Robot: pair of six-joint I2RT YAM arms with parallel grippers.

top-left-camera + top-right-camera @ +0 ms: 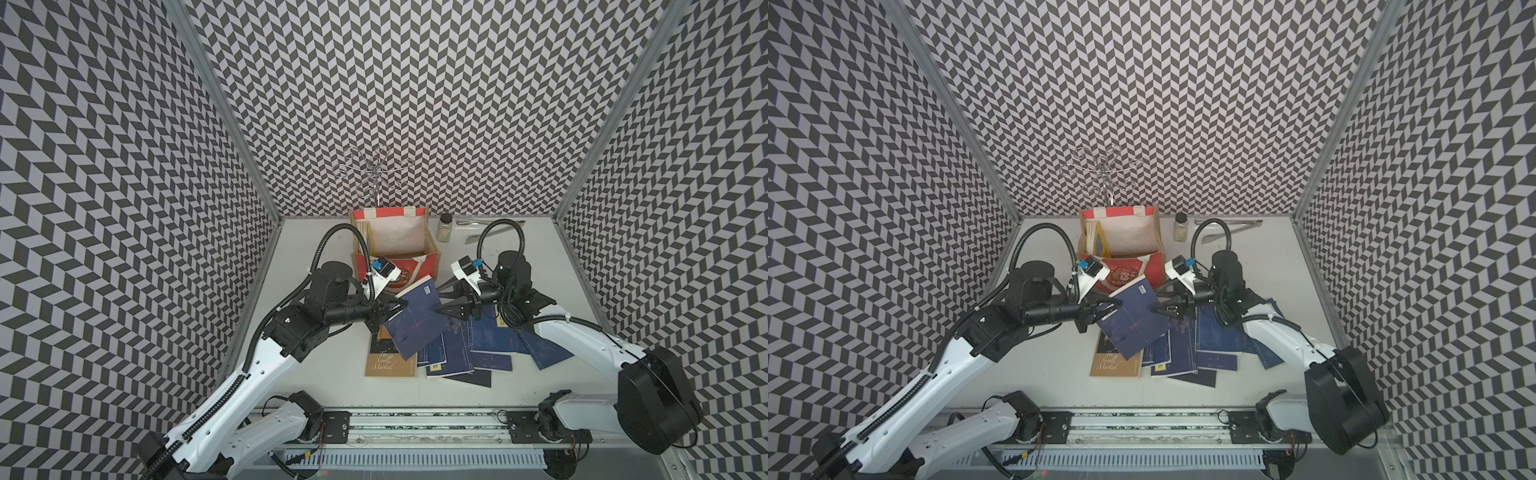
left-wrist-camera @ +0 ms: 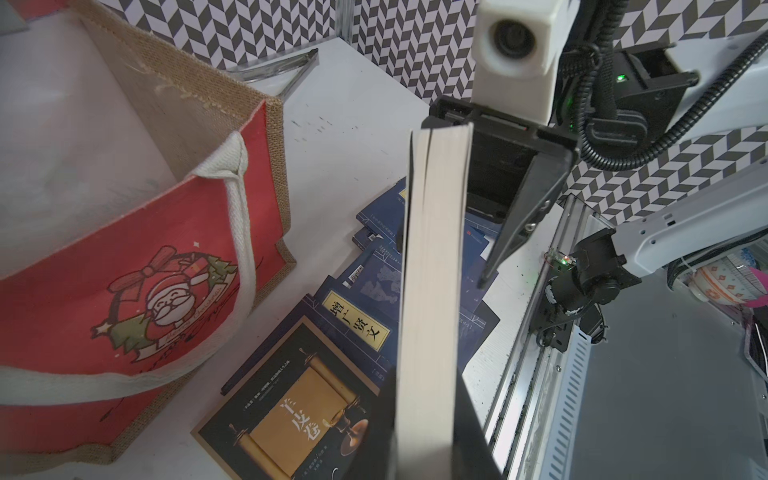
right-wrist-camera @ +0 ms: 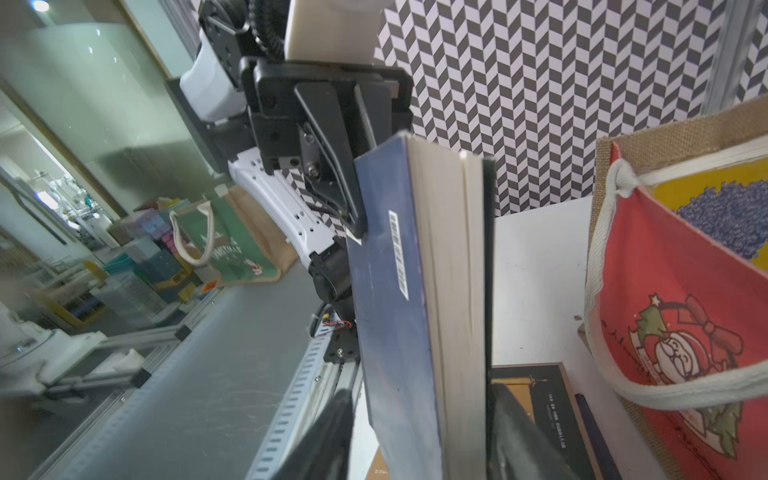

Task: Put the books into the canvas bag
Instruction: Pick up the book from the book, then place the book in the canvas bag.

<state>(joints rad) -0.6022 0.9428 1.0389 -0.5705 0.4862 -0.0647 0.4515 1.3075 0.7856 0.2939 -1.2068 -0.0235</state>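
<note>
Top views show one navy book point(image 1: 415, 326) raised over the pile point(image 1: 482, 345), clenched in my left gripper point(image 1: 397, 309). My right gripper point(image 1: 439, 302) straddles its opposite edge, released. One canvas bag point(image 1: 432, 249) stands just behind. The overlapping paperbacks are too hidden to count. One tan book point(image 1: 388, 365) reads "The Scroll Marked".

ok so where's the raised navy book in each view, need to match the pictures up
In a top view: navy book at mid-table, tilted, in front of the canvas bag.
In a top view: navy book in the same spot, a little further left in the picture.
Left wrist: centre, edge-on, pages showing.
Right wrist: centre, blue cover and page edge.
Shared landmark: the bag's red Santa panel, in all four views.
</note>
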